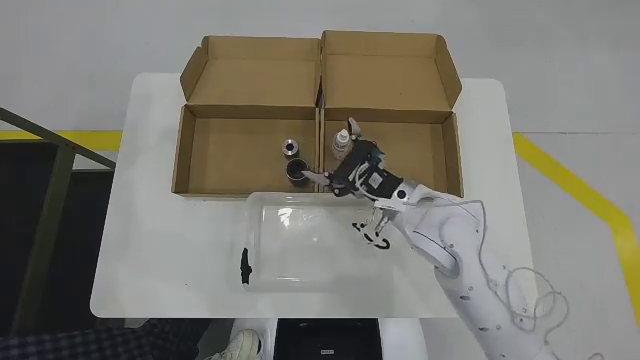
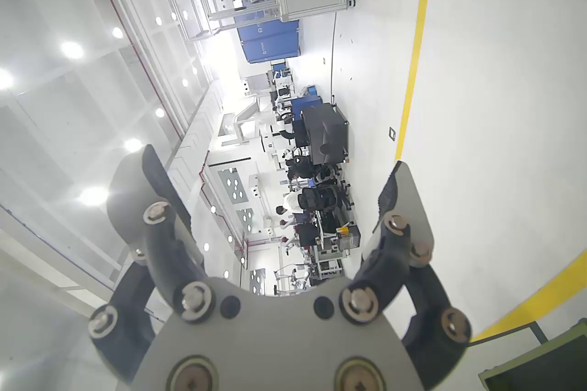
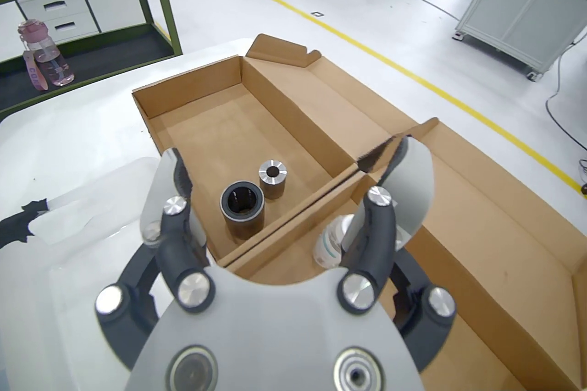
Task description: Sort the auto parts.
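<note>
The right arm (image 1: 455,245) extends from lower right to frame centre, its right gripper (image 1: 330,148) spread wide. The left gripper (image 2: 273,163), fingers apart, seems rolled sideways.

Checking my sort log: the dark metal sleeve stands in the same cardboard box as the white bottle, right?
No. The dark metal sleeve stands in the neighbouring cardboard box, apart from the white bottle, as the right wrist view shows.

matt cardboard boxes (image 1: 225,155); a dull dark metal sleeve (image 3: 242,225) beside a shiny steel bushing (image 3: 273,187); near me, a glossy clear plastic tub (image 1: 300,248).
</note>
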Action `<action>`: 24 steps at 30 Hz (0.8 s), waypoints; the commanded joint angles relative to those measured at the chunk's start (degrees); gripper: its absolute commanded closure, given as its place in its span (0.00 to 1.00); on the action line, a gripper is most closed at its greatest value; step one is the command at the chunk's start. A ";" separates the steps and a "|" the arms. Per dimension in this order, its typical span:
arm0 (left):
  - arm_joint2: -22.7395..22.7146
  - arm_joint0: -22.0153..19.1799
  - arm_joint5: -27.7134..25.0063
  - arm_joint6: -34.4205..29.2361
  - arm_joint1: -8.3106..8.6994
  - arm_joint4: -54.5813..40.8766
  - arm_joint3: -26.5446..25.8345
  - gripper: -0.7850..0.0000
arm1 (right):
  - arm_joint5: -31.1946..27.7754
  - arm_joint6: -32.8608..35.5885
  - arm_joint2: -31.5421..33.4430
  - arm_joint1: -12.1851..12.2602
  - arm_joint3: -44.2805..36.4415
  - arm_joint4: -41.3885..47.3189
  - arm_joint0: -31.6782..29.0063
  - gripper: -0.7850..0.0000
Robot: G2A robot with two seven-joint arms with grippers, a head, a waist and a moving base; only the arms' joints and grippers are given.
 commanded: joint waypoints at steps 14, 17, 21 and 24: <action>0.00 0.00 0.00 0.00 0.00 0.00 0.00 0.00 | 1.47 -14.30 15.80 2.41 -4.18 -1.99 -16.95 0.00; 0.00 0.00 0.00 0.00 0.00 0.00 0.00 0.00 | 2.62 -17.51 18.58 2.67 -4.13 -1.78 -20.39 0.00; 0.00 0.00 0.00 0.00 0.00 0.00 0.00 0.00 | 3.05 -22.49 22.21 3.10 -4.44 -3.75 -24.78 0.00; 0.00 0.00 0.00 0.00 0.00 0.00 0.00 0.00 | 3.77 -25.18 24.66 3.32 -4.47 -4.44 -27.75 0.00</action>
